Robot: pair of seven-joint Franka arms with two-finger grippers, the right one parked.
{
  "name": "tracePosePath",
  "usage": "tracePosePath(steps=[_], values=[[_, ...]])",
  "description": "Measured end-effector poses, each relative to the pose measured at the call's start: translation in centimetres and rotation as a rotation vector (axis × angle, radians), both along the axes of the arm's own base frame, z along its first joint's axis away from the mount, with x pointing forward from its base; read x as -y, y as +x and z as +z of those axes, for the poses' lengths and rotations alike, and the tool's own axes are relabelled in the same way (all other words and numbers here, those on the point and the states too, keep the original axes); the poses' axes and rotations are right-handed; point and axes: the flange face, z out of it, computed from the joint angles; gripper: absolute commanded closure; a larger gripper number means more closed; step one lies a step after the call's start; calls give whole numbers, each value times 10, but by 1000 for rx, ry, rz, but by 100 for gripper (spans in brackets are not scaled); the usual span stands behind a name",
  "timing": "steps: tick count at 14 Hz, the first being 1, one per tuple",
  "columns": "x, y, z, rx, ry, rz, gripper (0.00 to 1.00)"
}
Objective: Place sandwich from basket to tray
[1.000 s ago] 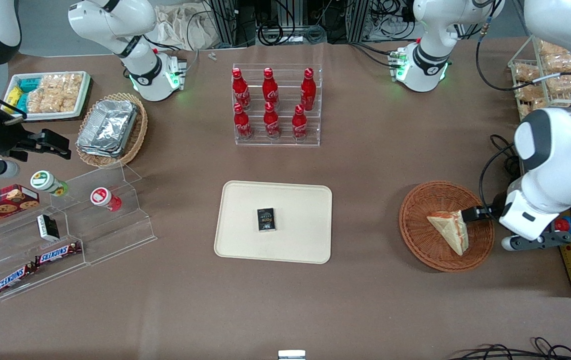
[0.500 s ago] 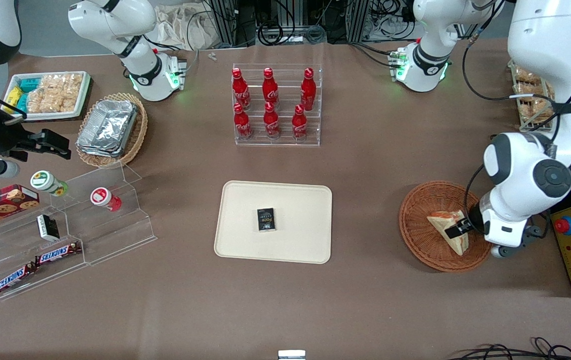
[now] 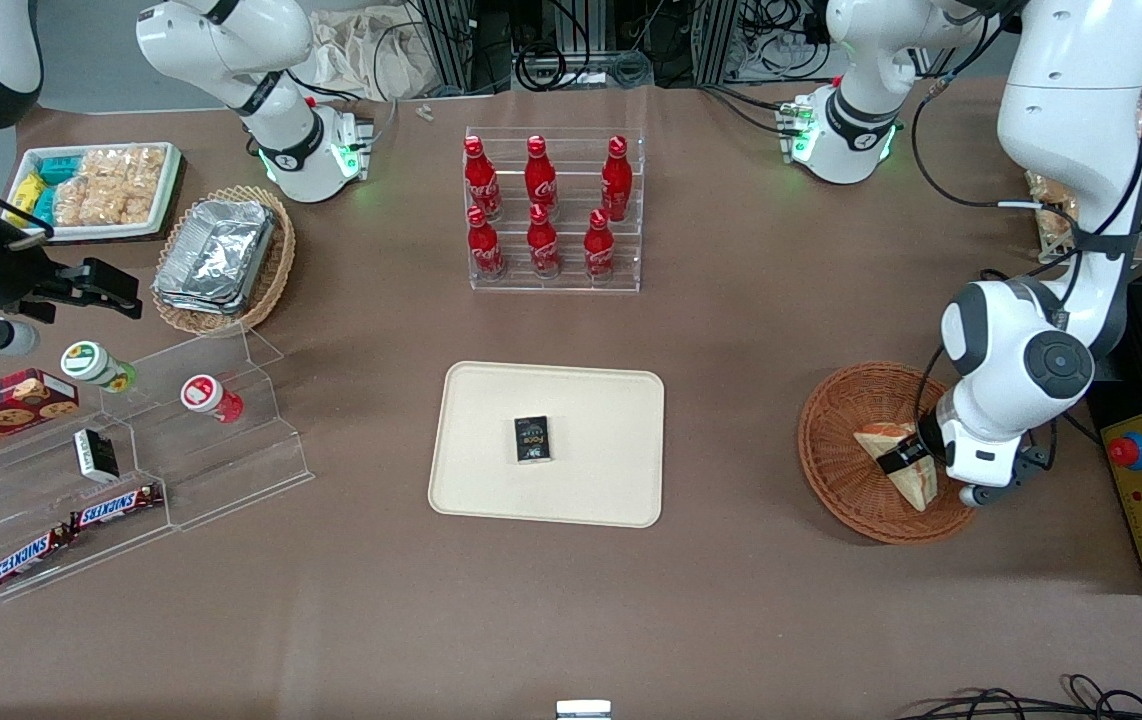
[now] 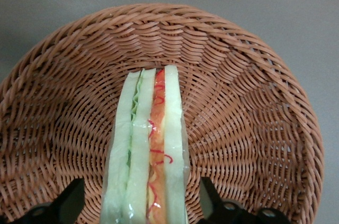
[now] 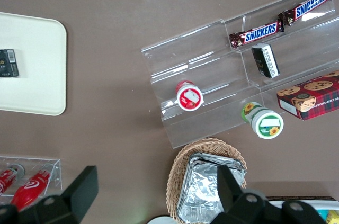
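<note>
From the front, the gripper (image 3: 906,458) now is low over the basket (image 3: 836,455), just above the sandwich (image 3: 899,466). A second ago it was at the basket's edge nearest the working arm, still high above the wedge; half a second ago it was over the wedge. It has come down toward the sandwich, so I judge the approach is nearly done and the grasp comes next. The sandwich itself has hardly shifted and stands on edge in the basket. The tray (image 3: 591,400) is well apart from the gripper, toward the parked arm's end, with one small dark box (image 3: 532,439) on it. Counted: one sandwich, one basket, one tray, six red bottles (image 3: 539,207) in their clear rack.

From the left wrist camera, the sandwich (image 4: 148,150) stands on edge between the two fingers (image 4: 66,203), green and red filling showing. The fingers are spread wide, with wicker of the basket (image 4: 249,102) visible in the gap on each side, so nothing is gripped yet.

From the right wrist camera, one end of the tray (image 5: 37,65) shows, with the dark box (image 5: 8,63); the gripper and sandwich are out of sight
</note>
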Motion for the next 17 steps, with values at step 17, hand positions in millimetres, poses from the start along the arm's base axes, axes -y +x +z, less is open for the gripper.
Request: tracePosePath(steps=[17], values=[[217, 18, 229, -76, -33, -272, 100]])
